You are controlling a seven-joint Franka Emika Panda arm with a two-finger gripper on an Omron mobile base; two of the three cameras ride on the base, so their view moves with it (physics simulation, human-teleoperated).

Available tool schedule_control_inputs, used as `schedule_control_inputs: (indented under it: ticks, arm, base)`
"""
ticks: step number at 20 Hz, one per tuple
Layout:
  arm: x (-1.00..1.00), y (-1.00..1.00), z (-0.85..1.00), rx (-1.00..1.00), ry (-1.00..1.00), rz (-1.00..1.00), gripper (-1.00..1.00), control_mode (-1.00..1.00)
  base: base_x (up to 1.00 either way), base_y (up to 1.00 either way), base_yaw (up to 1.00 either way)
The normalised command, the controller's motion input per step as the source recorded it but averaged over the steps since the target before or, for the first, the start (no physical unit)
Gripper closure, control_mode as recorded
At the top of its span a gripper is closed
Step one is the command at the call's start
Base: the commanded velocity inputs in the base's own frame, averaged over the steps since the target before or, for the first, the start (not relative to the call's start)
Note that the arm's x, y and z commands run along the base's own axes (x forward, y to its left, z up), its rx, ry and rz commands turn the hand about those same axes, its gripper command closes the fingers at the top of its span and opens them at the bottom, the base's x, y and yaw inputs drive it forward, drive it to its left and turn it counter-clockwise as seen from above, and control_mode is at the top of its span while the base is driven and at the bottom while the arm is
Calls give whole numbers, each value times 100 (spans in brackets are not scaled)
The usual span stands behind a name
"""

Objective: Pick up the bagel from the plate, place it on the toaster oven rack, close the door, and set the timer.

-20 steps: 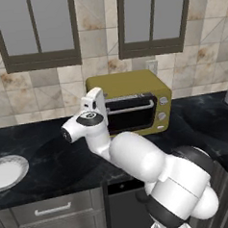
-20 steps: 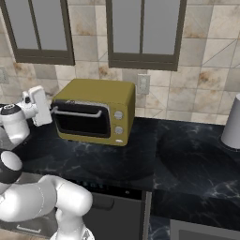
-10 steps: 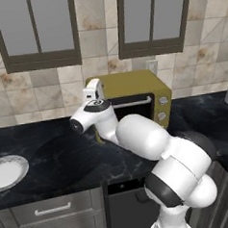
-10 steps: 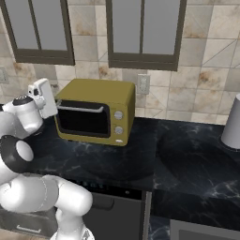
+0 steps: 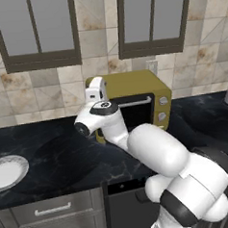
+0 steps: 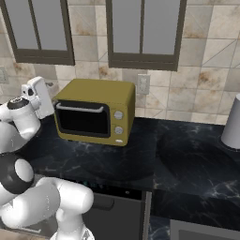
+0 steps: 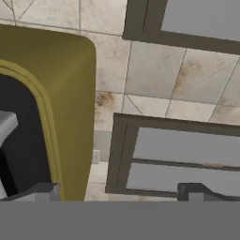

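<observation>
In the left base view the toaster oven [image 5: 134,105] stands on the dark counter [image 5: 55,149] against the tiled wall, its door [image 5: 135,113] shut upright with the pale handle [image 5: 133,103] along its top edge and the knobs [image 5: 162,108] in a column at its right. The white arm reaches up from the lower right and ends at the oven's left front corner, where the hand is raised; the fingers themselves are hidden from here. The plate [image 5: 8,170] lies far to the left near the counter's front edge, well apart from the oven, and no bagel can be made out on it. Two grey-paned cabinets [image 5: 36,29] hang above. In the right base view the oven [image 6: 96,111] sits left of centre with its door [image 6: 82,118] closed, the hand's white body is just beside its left side, and a grey cylinder [image 6: 231,123] stands far to the right on the counter. In the hand view the gripper [image 7: 119,193] has its two dark tips set wide apart at the bottom with nothing between them; the oven's olive corner [image 7: 70,93] fills the left, and cabinet panes and wall tiles lie beyond.
</observation>
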Motion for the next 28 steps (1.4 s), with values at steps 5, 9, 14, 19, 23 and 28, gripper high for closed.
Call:
schedule_control_inputs:
  ticks: [5,9,14,19,23,28]
  arm:
    - [-70,-38,94,23,2,1,-100,-100]
    - [-40,-48,67,36,19,0,-100,-100]
    - [-23,-72,8,41,22,0,-100,-100]
    - [-2,-82,-16,40,13,0,-100,-100]
    - [0,-69,-40,37,12,0,-100,-100]
    - [0,-42,-43,31,7,-1,-100,-100]
  base:
    - [0,0,0]
    - [0,0,0]
    - [0,0,0]
    - [0,0,0]
    - [0,0,0]
    - [0,0,0]
